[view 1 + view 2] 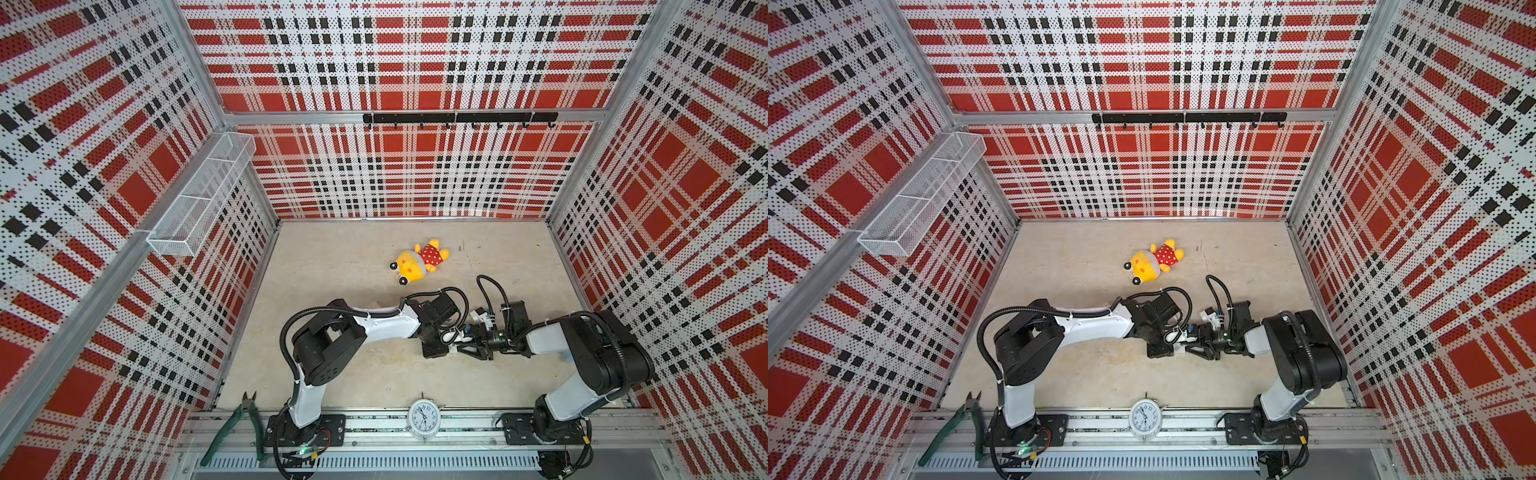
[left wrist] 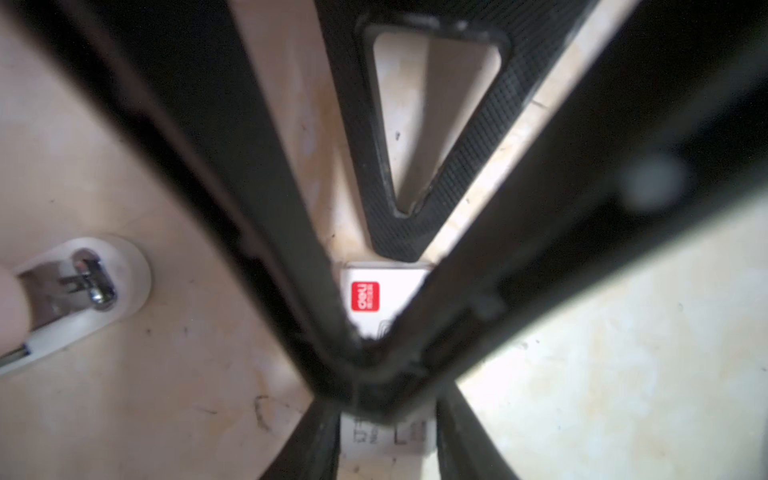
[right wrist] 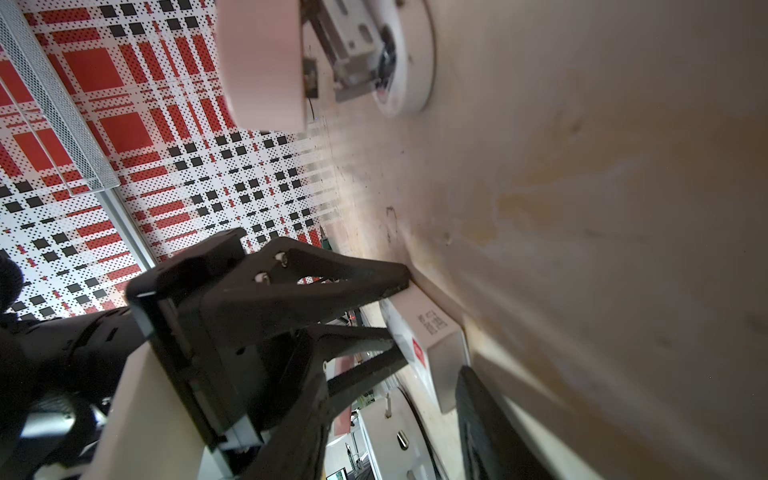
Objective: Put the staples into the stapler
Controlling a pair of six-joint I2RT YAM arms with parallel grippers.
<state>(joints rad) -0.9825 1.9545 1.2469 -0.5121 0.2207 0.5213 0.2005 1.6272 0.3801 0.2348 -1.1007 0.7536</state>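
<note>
Room: beige desk [image 1: 353, 382] bare toward left, front edges.
Left hand [image 3: 405, 320]: mid-desk, clamped on small white cardboard box [image 2: 390, 286].
Right hand [image 1: 460, 347]: opposite, fingertip [image 2: 399, 245] at box end; grip unclear.
White plastic stapler [image 2: 129, 282]: beside box.
Staples: cannot tell where.

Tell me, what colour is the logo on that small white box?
Red with white lettering; the logo shows best in the left wrist view.

We see walls [image 1: 415, 62] in red/white/black plaid, dotted all over. Bench [image 1: 374, 382] mottled beige. Stapler [image 3: 415, 62] white base, pale pink top. Box [image 2: 382, 299] white, red logo. Plush toy [image 1: 417, 262] yellow, red white-spotted dress. Pliers [image 1: 224, 436] green-handled. Clock [image 1: 424, 417] white.
</note>
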